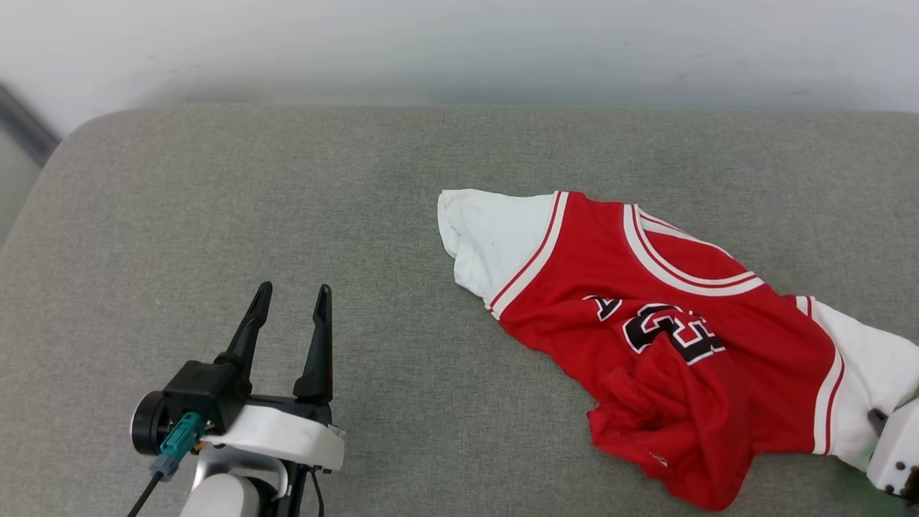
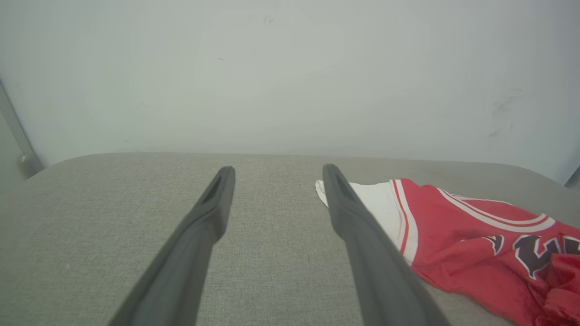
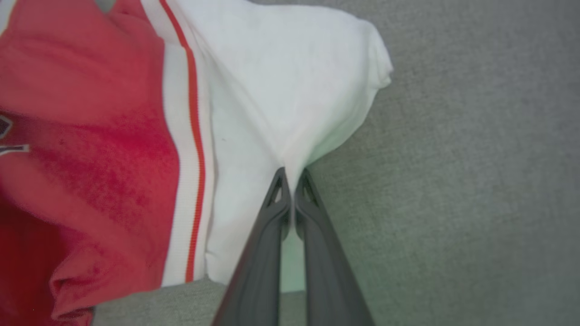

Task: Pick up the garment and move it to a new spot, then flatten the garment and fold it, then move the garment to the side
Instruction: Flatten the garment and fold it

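Right gripper (image 3: 291,174) pinches the jersey (image 3: 90,149) by a white sleeve.
Left gripper (image 1: 295,289) gapes empty toward the cushion's (image 1: 215,179) left edge, well apart.

Left end effector (image 1: 295,287): two long dark tapered fingers (image 1: 248,323), black block base (image 1: 204,391), white shell (image 1: 280,434), teal connector (image 1: 183,434) with black cable (image 1: 143,495). Right end effector (image 3: 292,171): grey fingers, triangular cut-outs near tips; white housing (image 1: 894,449).

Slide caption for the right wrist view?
Right gripper pinching the white sleeve of the red garment on grey upholstery.
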